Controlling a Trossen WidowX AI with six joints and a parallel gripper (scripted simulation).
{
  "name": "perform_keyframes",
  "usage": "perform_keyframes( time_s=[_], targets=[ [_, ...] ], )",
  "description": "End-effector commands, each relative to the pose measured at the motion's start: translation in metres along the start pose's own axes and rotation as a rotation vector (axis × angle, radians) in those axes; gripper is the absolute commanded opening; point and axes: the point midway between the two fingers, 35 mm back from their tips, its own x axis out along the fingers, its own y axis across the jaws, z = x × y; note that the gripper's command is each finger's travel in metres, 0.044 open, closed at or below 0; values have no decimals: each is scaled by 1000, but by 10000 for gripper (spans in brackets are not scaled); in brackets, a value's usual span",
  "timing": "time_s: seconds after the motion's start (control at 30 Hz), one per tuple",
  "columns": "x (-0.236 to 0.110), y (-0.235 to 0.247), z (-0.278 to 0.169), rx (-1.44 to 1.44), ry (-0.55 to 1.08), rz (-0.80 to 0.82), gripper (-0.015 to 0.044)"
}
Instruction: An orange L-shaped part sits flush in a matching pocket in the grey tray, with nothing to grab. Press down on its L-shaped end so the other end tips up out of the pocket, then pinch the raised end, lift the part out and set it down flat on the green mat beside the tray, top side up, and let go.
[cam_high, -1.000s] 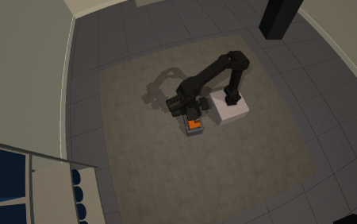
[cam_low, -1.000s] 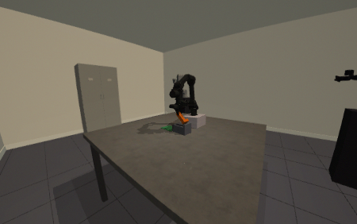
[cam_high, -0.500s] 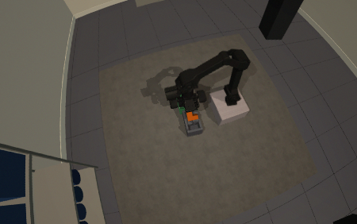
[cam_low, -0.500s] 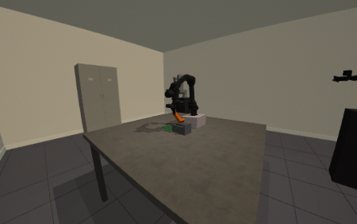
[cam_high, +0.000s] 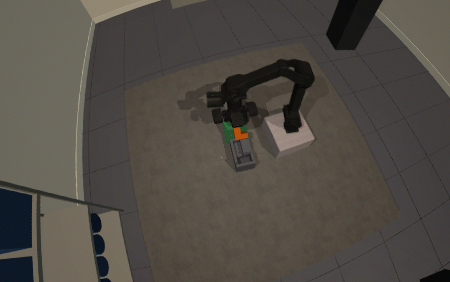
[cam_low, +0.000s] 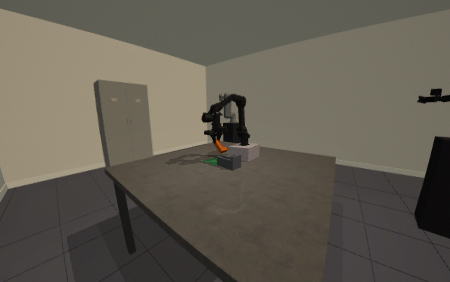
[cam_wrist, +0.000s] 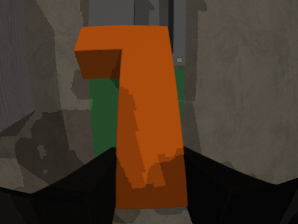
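My gripper (cam_wrist: 148, 155) (cam_high: 235, 120) (cam_low: 214, 136) is shut on the straight end of the orange L-shaped part (cam_wrist: 143, 103) (cam_high: 240, 133) (cam_low: 220, 146). The part hangs in the air, tilted, with its L-shaped end pointing away from the fingers. It is above the green mat (cam_wrist: 103, 112) (cam_high: 228, 131) (cam_low: 211, 161), close to the near end of the grey tray (cam_high: 243, 156) (cam_low: 229, 161). The tray's pocket (cam_high: 243, 149) is empty.
The arm's white base block (cam_high: 290, 136) (cam_low: 245, 151) stands right of the tray on the brown table top. A black pillar (cam_high: 350, 22) (cam_low: 434, 185) stands off the table at the far right. A cabinet (cam_low: 124, 121) stands by the wall.
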Motion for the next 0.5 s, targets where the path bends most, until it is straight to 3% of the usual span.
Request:
perform_keyframes(
  time_s=[0.0,0.47],
  targets=[
    [-1,0,-12,-4,-3,-6,0],
    [-1,6,-60,-4,2,-6,0]
  ],
)
